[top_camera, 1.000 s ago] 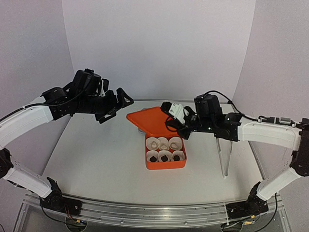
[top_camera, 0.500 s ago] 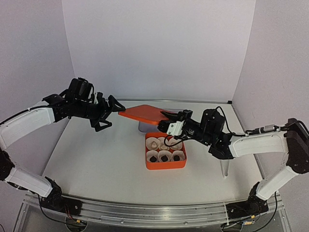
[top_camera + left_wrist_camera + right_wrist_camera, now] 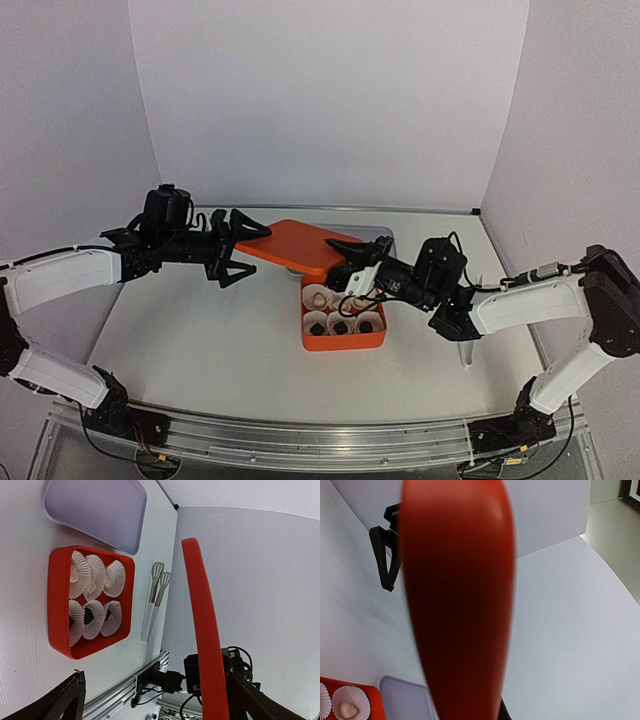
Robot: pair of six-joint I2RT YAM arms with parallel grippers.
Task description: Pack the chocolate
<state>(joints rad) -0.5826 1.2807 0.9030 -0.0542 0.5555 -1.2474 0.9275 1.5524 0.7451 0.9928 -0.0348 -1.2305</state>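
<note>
Chocolate (image 3: 340,326) sits in the paper cups (image 3: 362,296) of the orange box (image 3: 343,344), mid-bench (image 3: 200,340). Your right gripper (image 3: 345,268) clamps the lid (image 3: 300,245) aloft, and your left gripper (image 3: 254,253) is spread wide round its edge. Next, seat the lid squarely on the box.

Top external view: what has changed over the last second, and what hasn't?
The right gripper, shut on one end of the orange lid, has carried it leftward. The left gripper, open, came down and in; its jaws now stand either side of the lid's other end, not closed on it. The orange box and the chocolates in it stayed put.
</note>
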